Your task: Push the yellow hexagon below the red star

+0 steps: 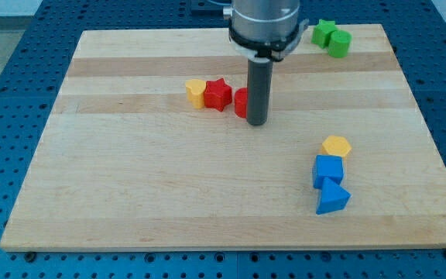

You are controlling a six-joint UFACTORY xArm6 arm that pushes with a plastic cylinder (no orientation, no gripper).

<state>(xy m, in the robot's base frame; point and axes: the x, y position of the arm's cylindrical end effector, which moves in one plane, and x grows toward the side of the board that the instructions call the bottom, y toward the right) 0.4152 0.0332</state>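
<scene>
The yellow hexagon (336, 146) lies at the view's right, just above a blue cube (327, 170). The red star (217, 94) sits above the board's middle, with a yellow block (196, 91) touching its left side. My tip (256, 122) stands on the board right of the red star, in front of a second red block (241, 102) that it partly hides. The tip is well to the left of and above the yellow hexagon.
A blue triangle (331, 198) lies just below the blue cube. Two green blocks (331, 36) sit at the board's top right corner. The wooden board (130, 194) lies on a blue perforated table.
</scene>
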